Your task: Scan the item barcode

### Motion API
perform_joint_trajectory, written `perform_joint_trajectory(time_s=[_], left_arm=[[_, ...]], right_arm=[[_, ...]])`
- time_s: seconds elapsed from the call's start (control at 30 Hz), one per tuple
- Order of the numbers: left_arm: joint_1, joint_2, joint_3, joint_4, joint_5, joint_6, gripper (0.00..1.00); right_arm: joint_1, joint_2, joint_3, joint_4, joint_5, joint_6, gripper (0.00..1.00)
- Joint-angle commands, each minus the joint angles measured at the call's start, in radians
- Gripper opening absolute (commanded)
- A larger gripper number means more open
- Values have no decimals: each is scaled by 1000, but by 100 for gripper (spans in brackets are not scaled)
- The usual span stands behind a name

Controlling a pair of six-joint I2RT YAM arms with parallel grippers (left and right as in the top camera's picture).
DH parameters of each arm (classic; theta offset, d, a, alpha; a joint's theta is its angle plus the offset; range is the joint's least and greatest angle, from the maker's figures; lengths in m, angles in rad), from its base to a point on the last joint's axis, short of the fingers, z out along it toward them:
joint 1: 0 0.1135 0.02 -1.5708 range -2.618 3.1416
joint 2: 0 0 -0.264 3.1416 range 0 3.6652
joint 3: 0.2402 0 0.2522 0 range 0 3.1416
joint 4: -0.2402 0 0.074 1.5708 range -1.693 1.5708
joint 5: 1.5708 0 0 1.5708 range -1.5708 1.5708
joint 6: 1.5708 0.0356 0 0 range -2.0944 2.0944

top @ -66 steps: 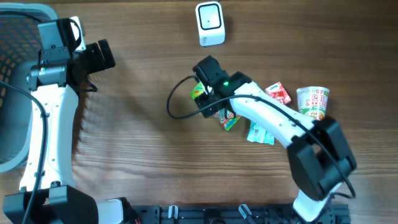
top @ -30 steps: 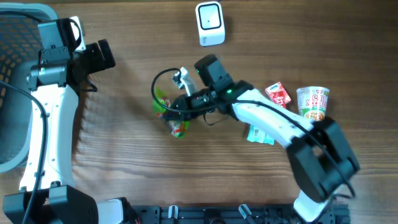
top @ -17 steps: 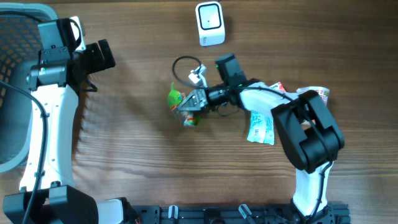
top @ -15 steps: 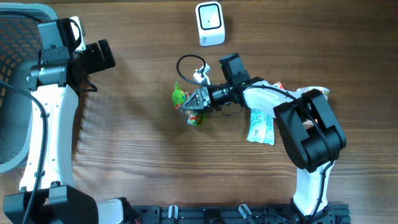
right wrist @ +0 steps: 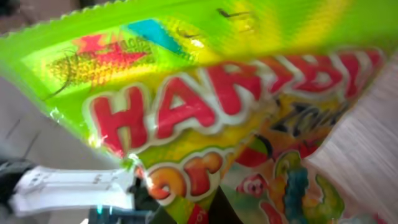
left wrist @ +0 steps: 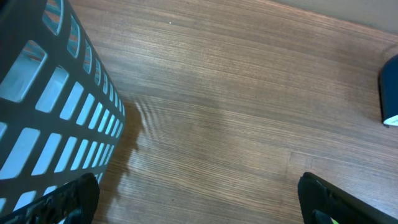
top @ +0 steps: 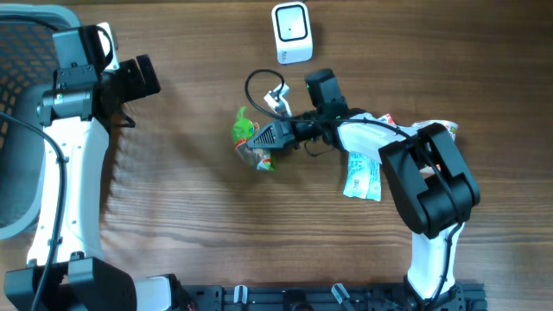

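Basket (top: 19,52): dark slotted wall at the far left edge of the table, behind the left jaws. In the left wrist view (left wrist: 56,118) it stands just outside the left-hand finger.
Left gripper (top: 141,76): jaws spread wide with nothing between them. Its own camera (left wrist: 199,202) shows only bare wood in the gap.
Table (top: 173,225): wood grain, bare ahead of the left jaws.
Candy bag (top: 249,142): green and yellow Haribo bag pinched in the right jaws. It sticks out past their tips toward the left and crowds the right wrist view (right wrist: 186,106), red lettering tilted. Whether its lower end touches the wood I cannot tell.
Right gripper (top: 266,138): jaws closed thin on the candy bag's edge, pointing left, near the middle of the table.
Cable (top: 255,86): black loop just beside the right jaws on the far side.
Scanner (top: 291,33): white unit, upright, beyond the right jaws toward the table's far edge and well apart from the candy bag.
White-and-teal packet (top: 361,177): flat on the wood behind the right jaws, beside the arm.
Cup (top: 442,131): farther back, partly hidden by the right arm.
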Motion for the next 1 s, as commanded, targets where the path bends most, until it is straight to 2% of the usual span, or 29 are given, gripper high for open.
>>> perform_joint_trajectory(time_s=[0.0, 0.07, 0.2, 0.23, 0.47, 0.63, 0.83, 0.97], left_arm=[[8, -9, 8, 3, 8, 16, 100], [8, -9, 8, 2, 8, 16, 100], [8, -9, 8, 2, 8, 16, 100], [8, -9, 8, 2, 8, 16, 100], [8, -9, 8, 2, 8, 16, 100], [8, -9, 8, 2, 8, 16, 100], [8, -9, 8, 2, 8, 16, 100], [8, -9, 8, 2, 8, 16, 100]], right_arm=[[-5, 9, 10, 313, -166, 383, 4], [-5, 9, 10, 574, -154, 593, 4], [-21, 9, 10, 1358, -42, 1234, 4], [-35, 2, 10, 1403, -34, 1313, 4], [-130, -12, 9, 1419, -18, 1352, 4], [-130, -11, -11, 1419, -63, 1322, 4], [-163, -11, -115, 1419, 221, 1374, 4], [-163, -37, -115, 1418, 250, 1374, 4]])
